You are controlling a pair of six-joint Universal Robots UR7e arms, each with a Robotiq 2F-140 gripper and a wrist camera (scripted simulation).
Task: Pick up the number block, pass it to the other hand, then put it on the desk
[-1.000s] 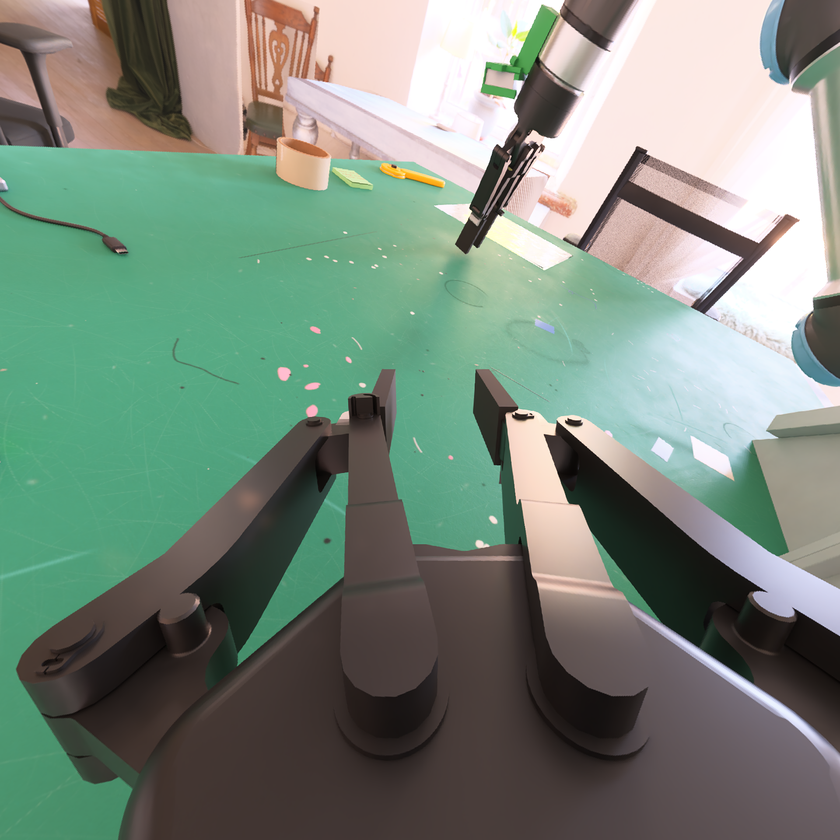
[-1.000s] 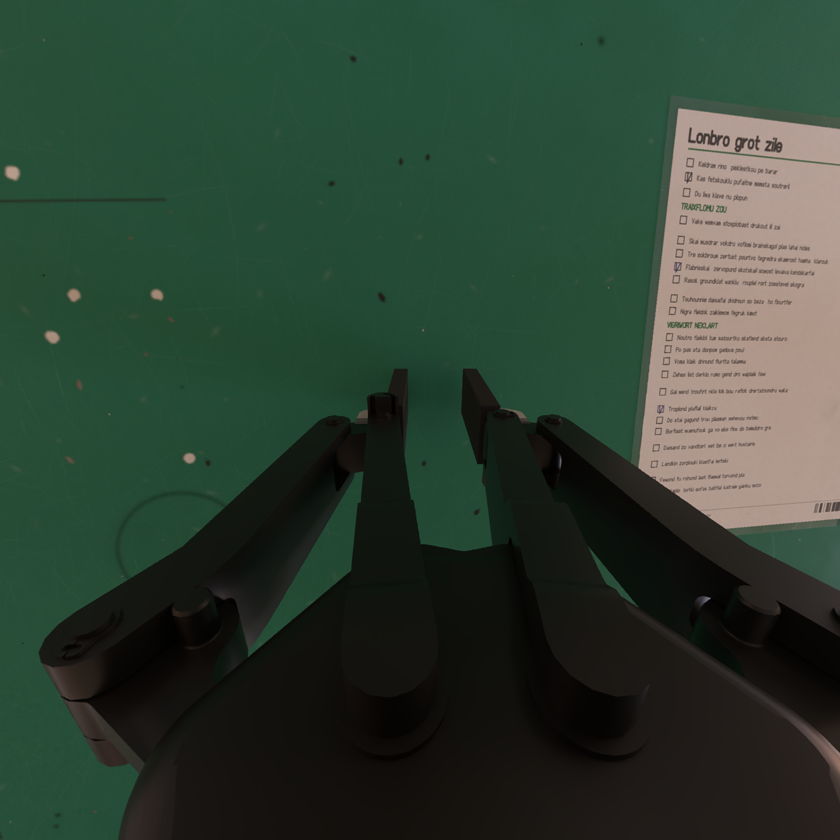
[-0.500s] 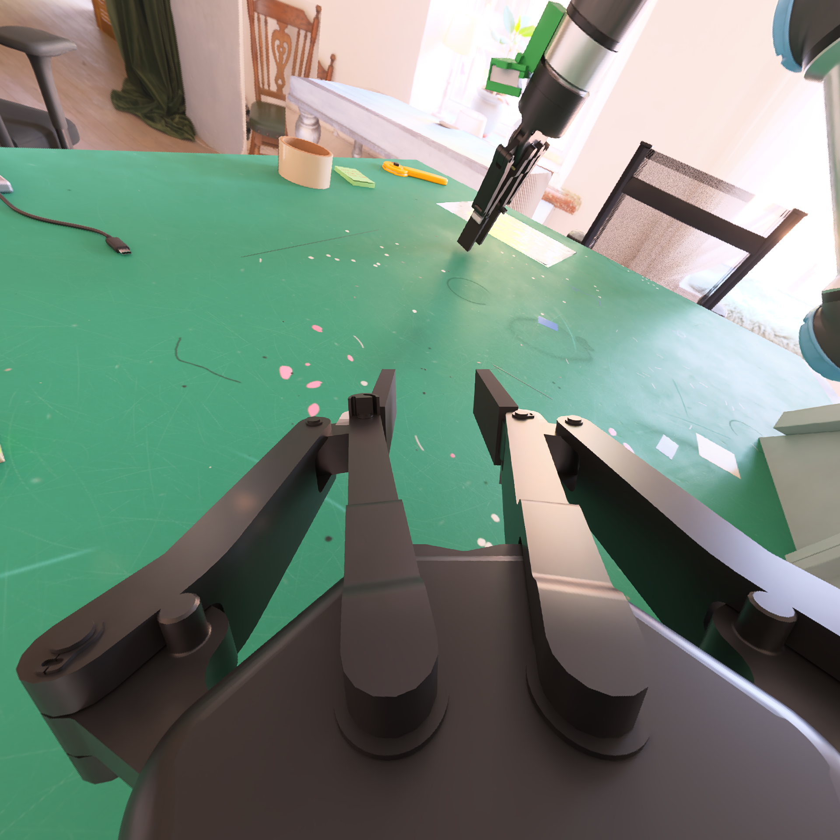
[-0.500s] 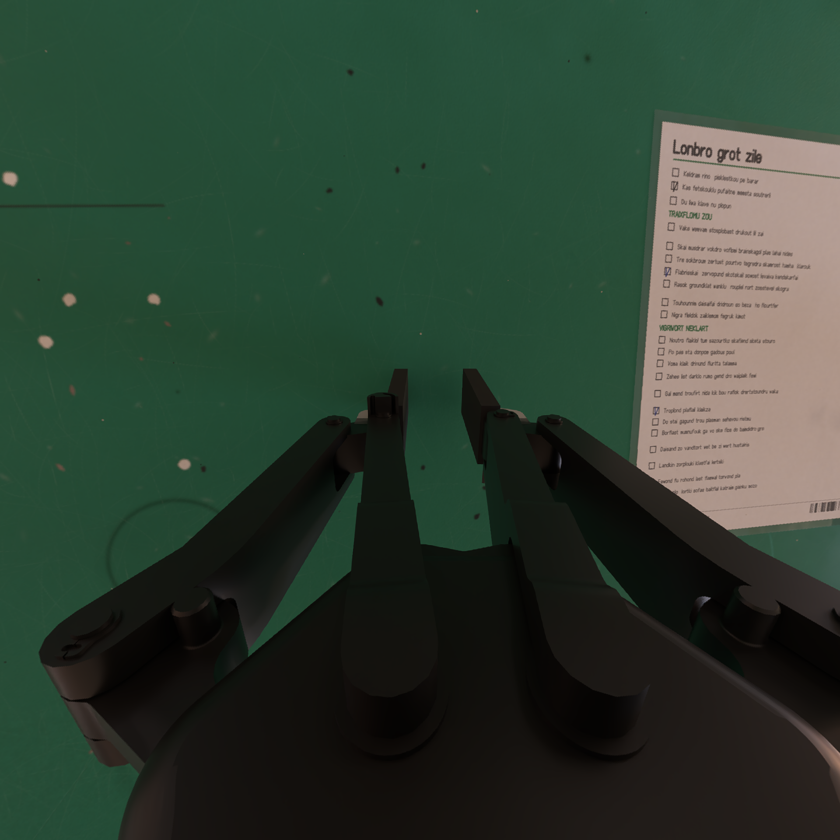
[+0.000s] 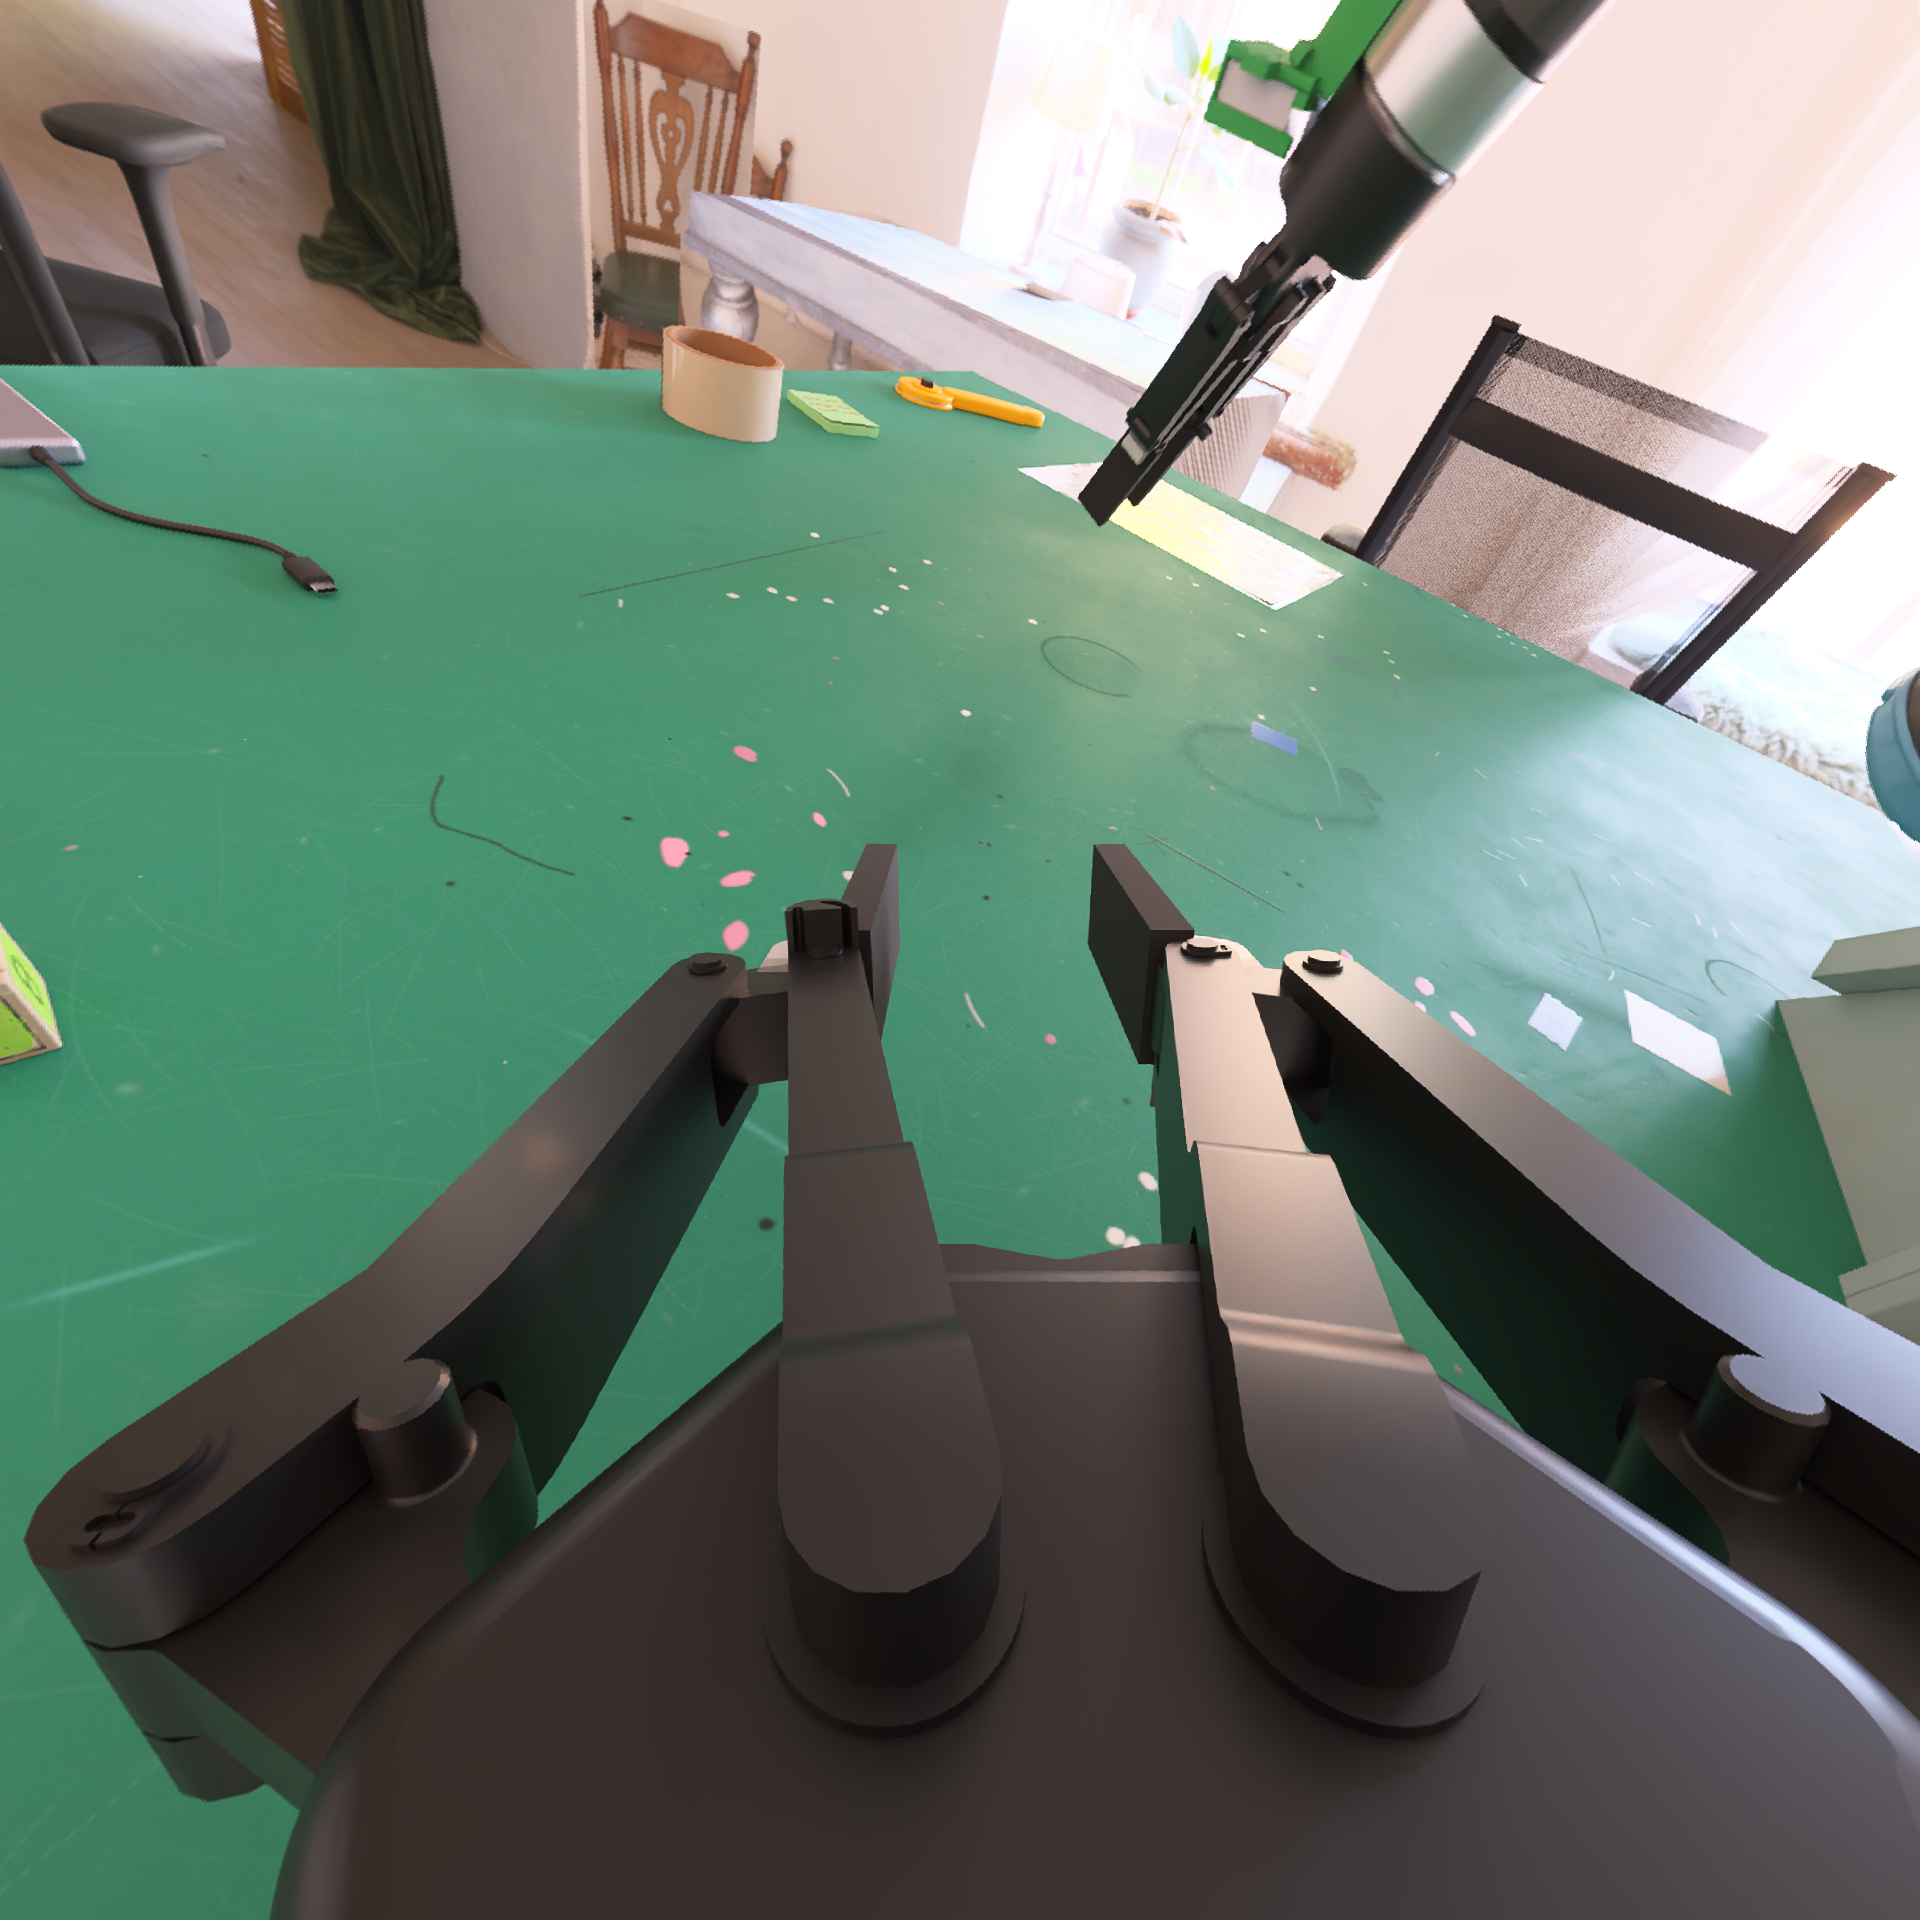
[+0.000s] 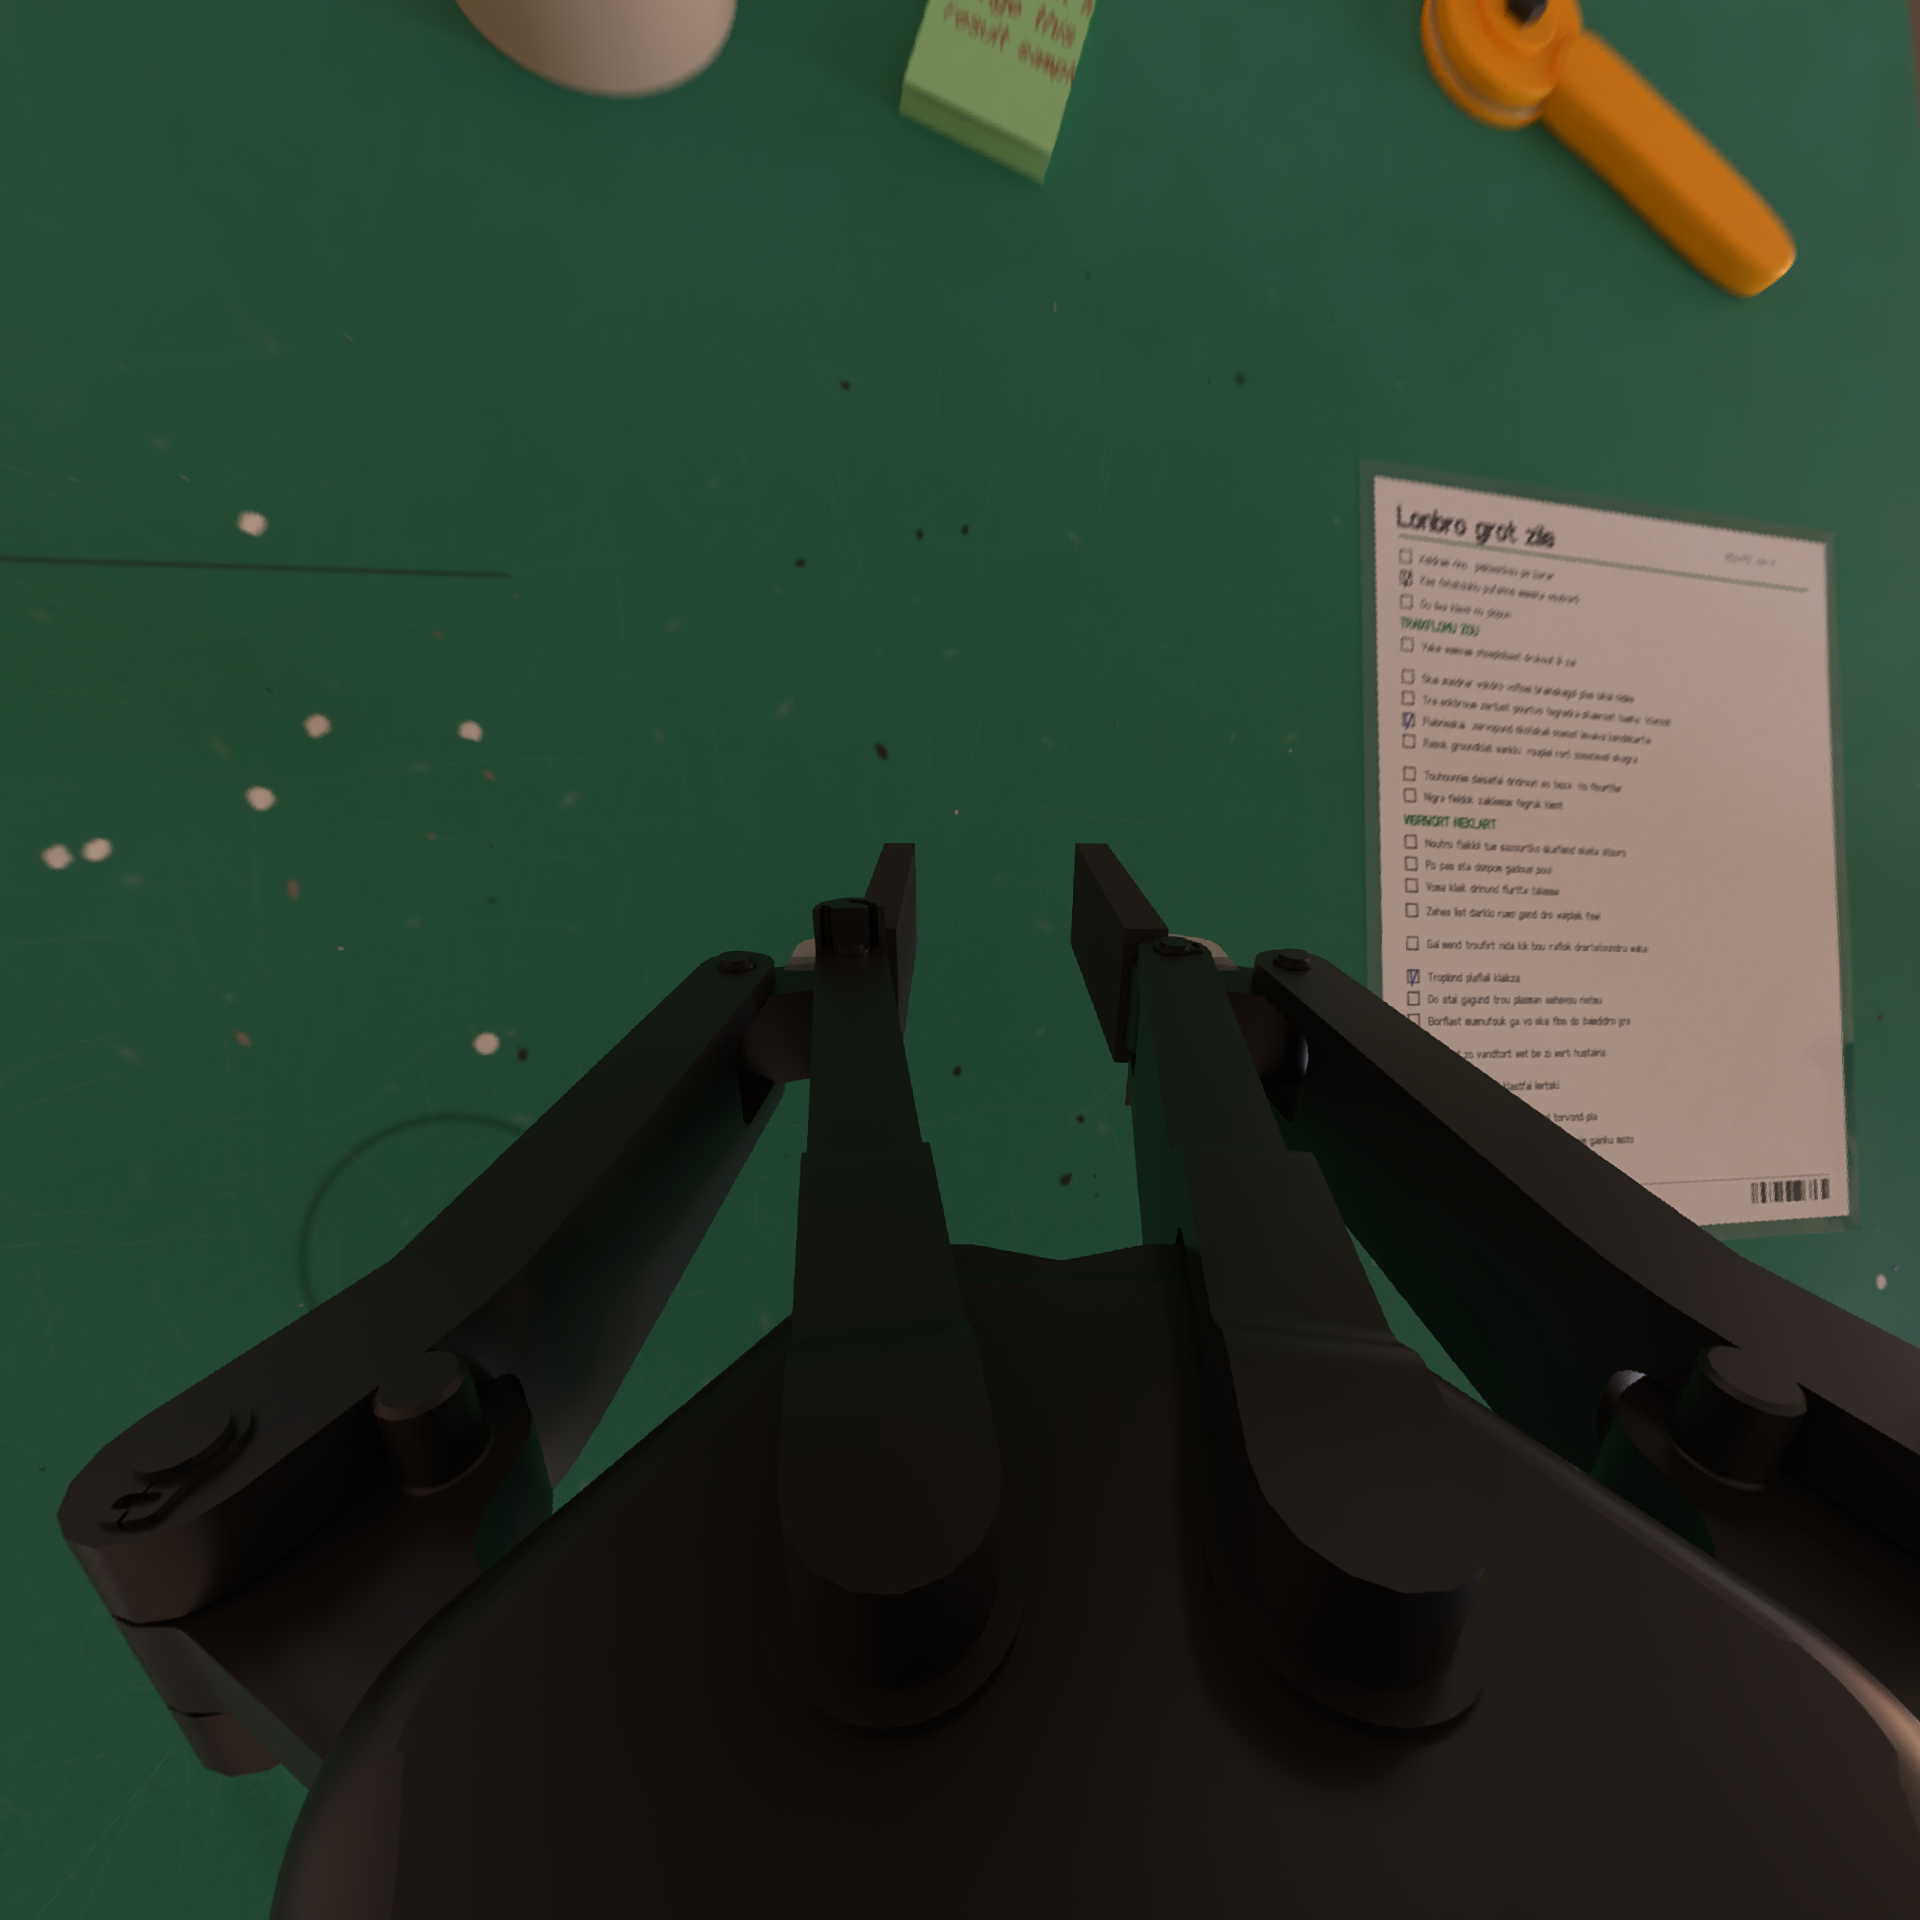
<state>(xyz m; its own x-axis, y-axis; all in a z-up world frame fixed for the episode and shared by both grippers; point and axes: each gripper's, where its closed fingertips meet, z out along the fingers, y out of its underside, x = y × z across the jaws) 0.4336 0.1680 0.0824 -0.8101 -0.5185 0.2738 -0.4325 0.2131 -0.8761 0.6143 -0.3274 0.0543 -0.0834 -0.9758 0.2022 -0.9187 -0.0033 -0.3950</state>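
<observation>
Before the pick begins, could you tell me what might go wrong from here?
1. The green-sided number block sits at the left wrist view's very edge, mostly cropped; the open left claw could misjudge it.
2. The right claw, also open and empty, hangs near the white printed sheet and might snag it.

**Sunlit room beyond a green desk**

A green desk (image 5: 520, 675) fills the near view. Far left, a grey office chair (image 5: 125, 260) and dark green curtain (image 5: 384, 187). A carved wooden chair (image 5: 675, 156) stands by a grey table (image 5: 883, 270). Far right, a black mesh chair (image 5: 1579, 499) against bright window light
</observation>
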